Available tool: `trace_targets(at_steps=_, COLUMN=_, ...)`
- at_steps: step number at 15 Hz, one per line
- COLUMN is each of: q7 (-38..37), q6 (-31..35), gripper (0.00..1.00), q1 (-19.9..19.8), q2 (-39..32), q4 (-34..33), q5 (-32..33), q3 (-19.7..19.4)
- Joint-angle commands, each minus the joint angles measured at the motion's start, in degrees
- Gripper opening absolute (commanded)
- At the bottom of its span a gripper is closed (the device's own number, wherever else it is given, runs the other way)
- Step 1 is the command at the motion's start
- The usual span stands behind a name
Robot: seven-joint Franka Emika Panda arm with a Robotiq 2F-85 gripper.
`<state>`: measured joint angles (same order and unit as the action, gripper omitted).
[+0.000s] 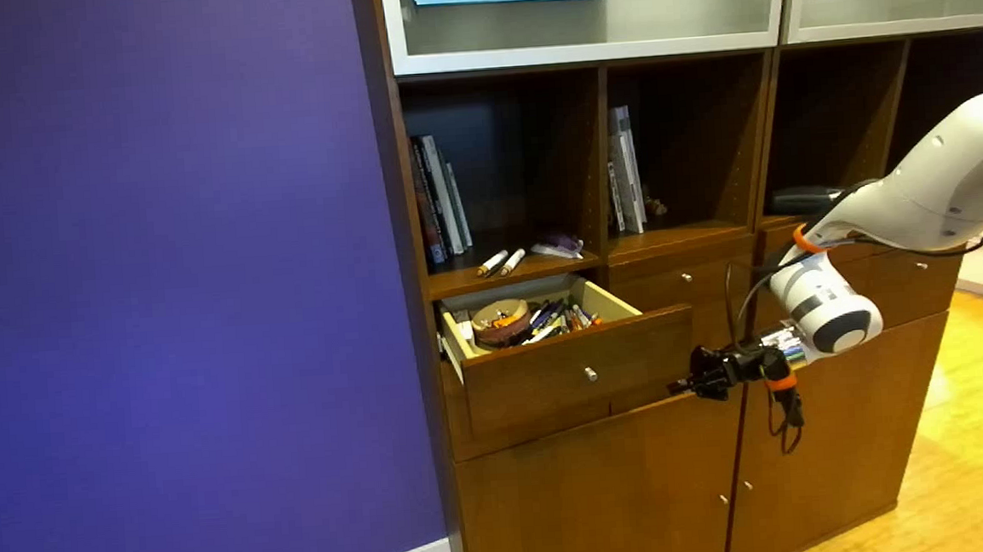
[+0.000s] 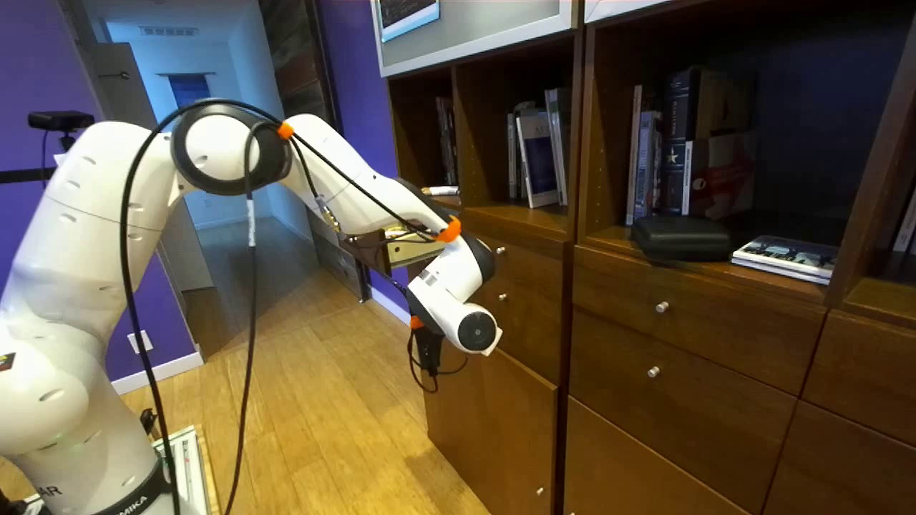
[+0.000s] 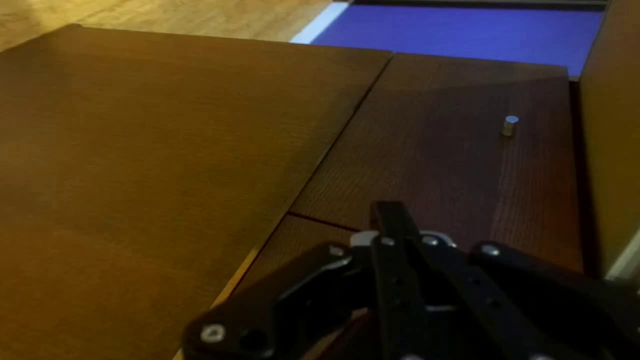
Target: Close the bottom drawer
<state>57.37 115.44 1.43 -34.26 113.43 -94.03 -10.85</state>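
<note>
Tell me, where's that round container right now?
In an exterior view, the round container sits inside the open drawer, toward the picture's left, beside the loose pens.

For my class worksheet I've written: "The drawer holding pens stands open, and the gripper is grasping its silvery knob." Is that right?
Not quite: the gripper is not grasping the knob. In an exterior view the knob is bare, and the gripper is apart from it, to the right in that picture. The drawer holding pens does stand open.
</note>
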Motion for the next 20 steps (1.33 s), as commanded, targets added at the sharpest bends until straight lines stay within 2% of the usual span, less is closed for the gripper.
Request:
trace_targets(at_steps=1, q7=-6.4, q6=4.0, gripper=0.33, q1=1.5, q2=12.9, q4=9.1, q5=15.5, q3=-3.5)
trace_targets(at_steps=3, q7=-11.6, q6=7.0, gripper=0.47, q1=2.0, q2=19.3, q4=12.9, q5=24.8, q3=-4.1)
trace_targets(at_steps=4, q7=-14.7, q6=9.0, gripper=0.54, q1=4.3, q2=22.5, q4=15.0, q5=28.3, q3=-6.0)
trace_targets(at_steps=6, q7=-21.9, q6=12.7, gripper=0.68, q1=6.0, q2=29.2, q4=19.1, q5=38.0, q3=-6.7)
trace_targets(at_steps=10, q7=-36.1, q6=20.5, gripper=0.96, q1=11.9, q2=39.3, q4=25.6, q5=56.8, q3=-8.1)
trace_targets(at_steps=11, q7=-39.9, q6=21.8, gripper=0.99, q1=5.5, q2=40.5, q4=26.5, q5=61.4, q3=-0.6)
trace_targets(at_steps=13, q7=-47.1, q6=22.1, gripper=1.0, q1=3.8, q2=43.6, q4=28.3, q5=70.7, q3=2.4)
trace_targets(at_steps=16, q7=-56.2, q6=16.8, gripper=1.0, q1=-6.4, q2=50.5, q4=29.7, q5=84.6, q3=13.3)
trace_targets(at_steps=17, q7=-51.5, q6=19.4, gripper=1.0, q1=-0.9, q2=43.8, q4=26.8, q5=77.9, q3=8.0)
trace_targets(at_steps=18, q7=-53.7, q6=18.5, gripper=1.0, q1=-2.5, q2=45.7, q4=27.2, q5=81.1, q3=9.7)
trace_targets(at_steps=20, q7=-55.0, q6=17.2, gripper=1.0, q1=-3.9, q2=48.4, q4=28.0, q5=83.2, q3=11.0)
